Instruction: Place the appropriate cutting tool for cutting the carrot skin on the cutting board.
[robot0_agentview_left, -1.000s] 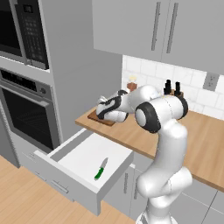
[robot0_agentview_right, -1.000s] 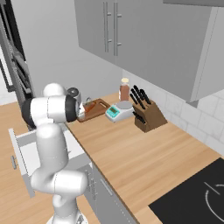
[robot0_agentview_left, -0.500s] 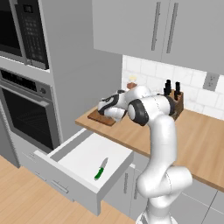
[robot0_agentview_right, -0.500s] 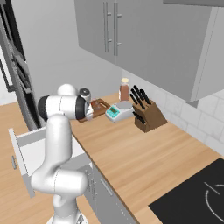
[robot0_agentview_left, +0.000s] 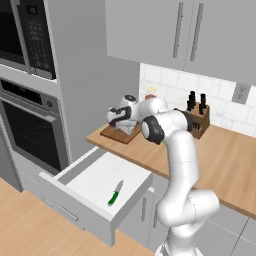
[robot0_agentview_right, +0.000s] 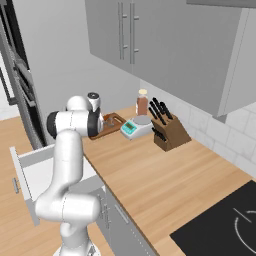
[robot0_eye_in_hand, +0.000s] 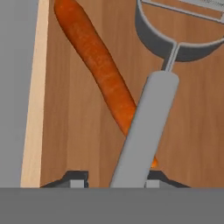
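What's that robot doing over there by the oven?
The white robot arm is reaching over the reddish-brown cutting board at the end of the wooden counter. In the hand view, its gripper is open around the handle of a silvery metal peeler resting on the board. The peeler's handle crosses over a small orange carrot lying on the board. Below the counter, a green-handled knife lies in an open white drawer.
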